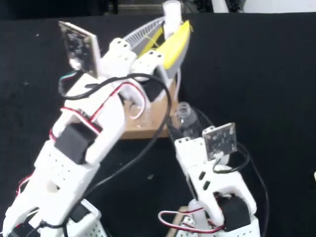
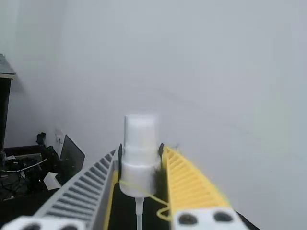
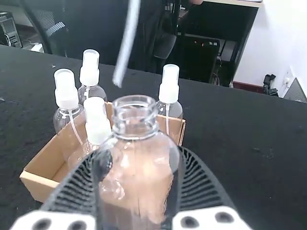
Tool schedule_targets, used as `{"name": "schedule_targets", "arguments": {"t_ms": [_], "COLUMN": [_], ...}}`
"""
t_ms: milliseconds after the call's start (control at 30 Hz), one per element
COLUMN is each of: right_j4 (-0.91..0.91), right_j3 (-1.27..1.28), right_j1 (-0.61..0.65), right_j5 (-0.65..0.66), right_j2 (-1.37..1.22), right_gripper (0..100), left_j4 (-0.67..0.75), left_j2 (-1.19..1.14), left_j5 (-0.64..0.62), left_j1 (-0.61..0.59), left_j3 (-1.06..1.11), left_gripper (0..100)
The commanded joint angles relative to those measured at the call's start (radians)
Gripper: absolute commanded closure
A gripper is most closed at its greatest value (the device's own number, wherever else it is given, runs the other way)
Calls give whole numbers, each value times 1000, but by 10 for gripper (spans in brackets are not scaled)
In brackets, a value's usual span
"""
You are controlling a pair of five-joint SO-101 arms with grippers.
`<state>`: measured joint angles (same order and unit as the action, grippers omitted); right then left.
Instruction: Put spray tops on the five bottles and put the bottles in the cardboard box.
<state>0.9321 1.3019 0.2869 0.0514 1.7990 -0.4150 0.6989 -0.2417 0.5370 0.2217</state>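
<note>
My left gripper (image 1: pixel 170 24) is raised at the far side of the table, shut on a white spray top (image 1: pixel 171 12). In the left wrist view the spray top (image 2: pixel 140 148) stands upright between the grey and yellow fingers, its thin dip tube (image 2: pixel 139 213) hanging below. My right gripper (image 1: pixel 180 129) is shut on a clear bottle (image 1: pixel 184 113) with an open neck, just right of the cardboard box (image 1: pixel 145 126). The right wrist view shows this bottle (image 3: pixel 136 158) upright, with the dip tube (image 3: pixel 125 43) above and slightly to one side of its mouth.
The cardboard box (image 3: pixel 41 177) holds several clear bottles with white spray tops (image 3: pixel 91 67). The left arm (image 1: pixel 89 138) stretches over most of the box. Black tabletop (image 1: pixel 256 89) lies open to the right.
</note>
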Motion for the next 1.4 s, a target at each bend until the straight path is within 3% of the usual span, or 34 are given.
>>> {"name": "schedule_targets", "arguments": {"t_ms": [0,200,500,667,1000,1367], "right_j4": [-25,-32,-32,-34,-54,-54], "right_j3": [-2,16,15,10,18,18], "right_j1": [11,11,11,12,12,12], "right_j5": [-6,-6,-8,-112,-124,-124], "right_j2": [94,94,94,94,94,94], "right_gripper": [988,988,988,987,987,987], "left_j4": [101,133,127,126,124,-100], "left_j2": [6,17,17,17,18,18], "left_j5": [-20,-20,-21,-21,-21,-21], "left_j1": [10,42,65,67,65,68], "left_j3": [53,111,15,58,51,51], "left_gripper": [932,932,932,932,932,932]}}
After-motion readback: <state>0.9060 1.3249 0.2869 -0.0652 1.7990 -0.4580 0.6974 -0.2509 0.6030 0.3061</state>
